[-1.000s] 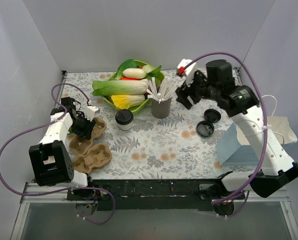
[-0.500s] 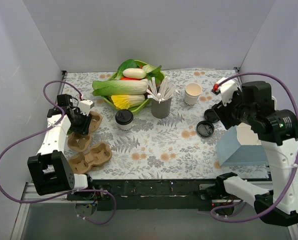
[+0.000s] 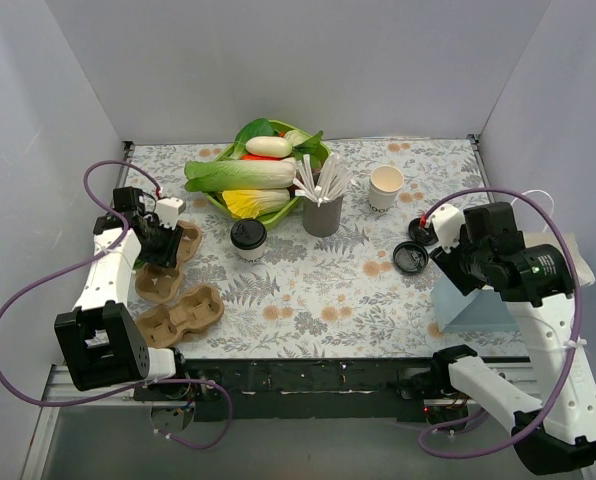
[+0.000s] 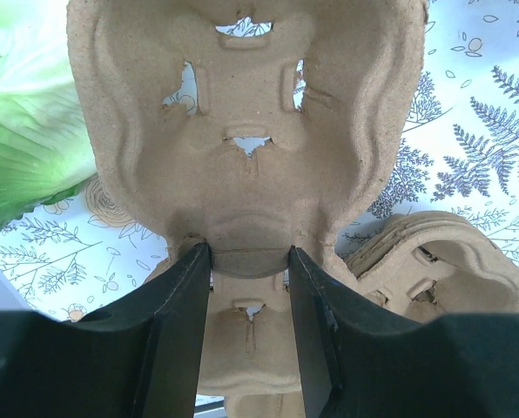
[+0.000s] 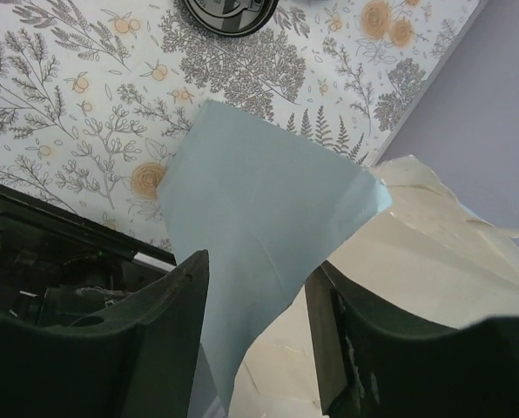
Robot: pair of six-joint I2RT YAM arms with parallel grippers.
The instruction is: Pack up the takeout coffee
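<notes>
From above, the left claw [image 3: 161,232] is clenching a brown cup carrier [image 3: 178,248] by its middle ridge. A second carrier [image 3: 185,312] is lying closer to the arm bases than this claw. The coffee cup [image 3: 248,249] is standing upright with its lid [image 3: 248,231] on, near the left claw's right side and apart from the held carrier. It is well to the left of the right claw [image 3: 450,256]. That claw is hanging over a blue bag [image 3: 475,298], with a loose lid [image 3: 410,260] just to its left.

At the left wrist, both fingers [image 4: 177,331] are pressing the carrier's ridge between them. The other carrier [image 4: 438,261] is showing beyond the right finger, and a green leaf [image 4: 20,131] is lying off to the left.

At the right wrist, the right claw [image 5: 258,274] is standing released, its jaws apart. The blue bag's corner is lying below the gap and the bag's cream inside is spreading past the right finger.
</notes>
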